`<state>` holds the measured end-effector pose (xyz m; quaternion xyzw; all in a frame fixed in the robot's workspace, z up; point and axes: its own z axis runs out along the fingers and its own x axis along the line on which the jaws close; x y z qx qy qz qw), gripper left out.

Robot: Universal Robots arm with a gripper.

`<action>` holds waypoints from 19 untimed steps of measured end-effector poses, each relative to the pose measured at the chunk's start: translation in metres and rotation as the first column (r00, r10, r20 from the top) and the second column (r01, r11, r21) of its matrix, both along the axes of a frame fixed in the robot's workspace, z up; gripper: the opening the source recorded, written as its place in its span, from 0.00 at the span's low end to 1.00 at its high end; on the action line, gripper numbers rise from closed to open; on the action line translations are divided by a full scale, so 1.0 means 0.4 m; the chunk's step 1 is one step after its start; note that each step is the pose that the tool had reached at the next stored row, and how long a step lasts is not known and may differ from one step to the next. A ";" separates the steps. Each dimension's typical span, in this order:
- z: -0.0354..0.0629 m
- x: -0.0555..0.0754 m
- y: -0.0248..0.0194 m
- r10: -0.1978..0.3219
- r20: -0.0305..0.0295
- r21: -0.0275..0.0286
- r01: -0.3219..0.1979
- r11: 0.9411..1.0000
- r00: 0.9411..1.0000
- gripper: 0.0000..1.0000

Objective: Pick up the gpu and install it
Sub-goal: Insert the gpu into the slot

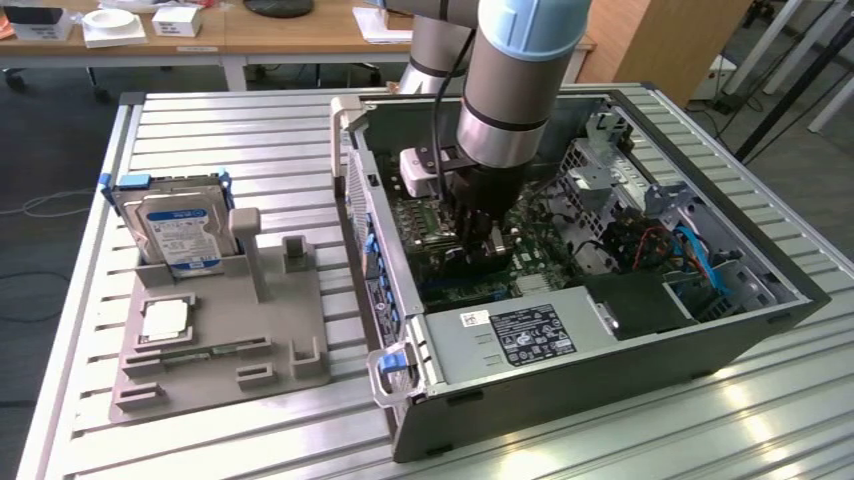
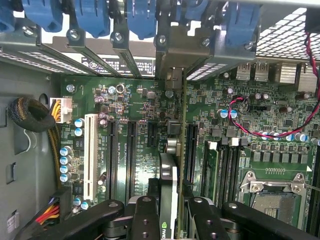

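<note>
The gpu [image 2: 169,175] is seen edge-on as a thin dark card standing over the green motherboard [image 2: 135,105], its pale metal bracket [image 2: 172,55] up against the case's rear slot openings. My gripper [image 2: 170,220] is shut on it, a black finger [image 2: 145,217] on each side of the card. In the exterior view the gripper [image 1: 477,232] reaches down into the open computer case [image 1: 747,330], with the gpu [image 1: 491,245] low over the board between the fingers.
Black expansion slots [image 2: 131,150] and a white slot [image 2: 91,145] lie beside the card. A CPU socket [image 2: 272,192] and red-black wires [image 2: 250,120] are close by. Outside the case, a grey fixture [image 1: 220,340] holds the hard drive [image 1: 174,225]. A power supply [image 1: 527,335] fills the case's near end.
</note>
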<state>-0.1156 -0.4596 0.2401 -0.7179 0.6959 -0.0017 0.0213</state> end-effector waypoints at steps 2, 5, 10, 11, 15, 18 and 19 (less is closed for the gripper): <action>0.000 0.000 0.000 0.000 0.000 0.000 0.000 1.000 1.000 0.27; 0.000 0.000 0.000 0.000 0.000 0.000 0.000 1.000 1.000 0.27; 0.000 0.000 0.000 0.000 0.000 0.000 0.000 1.000 1.000 0.27; 0.000 0.000 0.000 0.000 0.000 0.000 0.000 1.000 1.000 0.27; 0.000 0.000 0.000 0.000 0.000 0.000 0.000 1.000 1.000 0.27; -0.001 0.000 0.000 0.000 0.000 0.000 0.000 1.000 1.000 0.27; -0.001 0.000 0.000 0.000 0.000 0.000 0.000 1.000 1.000 0.27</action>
